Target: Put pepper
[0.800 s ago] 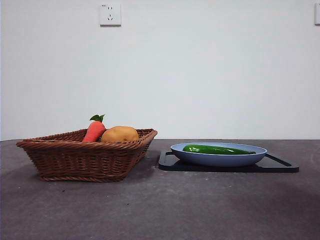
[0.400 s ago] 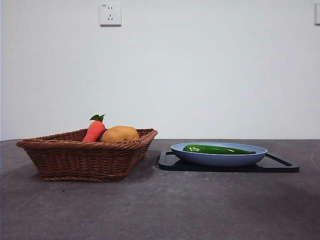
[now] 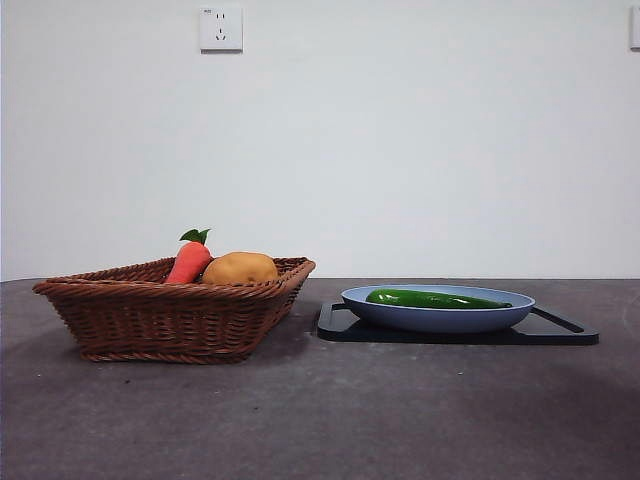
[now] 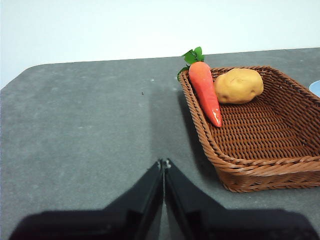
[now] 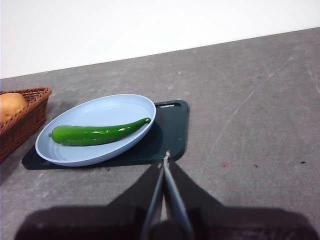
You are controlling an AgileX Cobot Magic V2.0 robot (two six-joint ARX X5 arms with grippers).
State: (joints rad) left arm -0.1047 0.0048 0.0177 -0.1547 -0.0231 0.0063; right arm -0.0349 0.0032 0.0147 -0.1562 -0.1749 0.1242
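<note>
Right wrist view, entry one: we logged the right gripper (image 5: 165,159), jaws pressed together and holding nothing, poised over bare table (image 5: 260,125). Ahead of it and off to one side lay the pepper (image 5: 97,132), apart from the tips, resting in the blue plate (image 5: 100,107). The plate sat on a dark tray (image 5: 172,132), whose near corner lay just ahead of the tips.

Entry two, pepper attitude: its long axis ran crosswise to the gripper's line of reach. The thin tapered tip pointed toward the tray's bare end, the blunt end toward the basket (image 5: 22,117). It lay flat, slightly curved, nearly spanning the plate.

Entry three, left wrist view: the left gripper (image 4: 164,164) was likewise closed and empty, with the basket just beside and ahead of it. Inside lay a carrot (image 4: 205,92) and a potato (image 4: 239,85), touching each other at the far end; the near floor of the basket was free.

Entry four, step in hand: we judged the task not yet begun, both arms waiting, neither showing in the front view. The destination we took to be the basket, though the task did not say. The next move would call for the right jaws to part, come over the pepper's middle and close across its narrow width.
</note>
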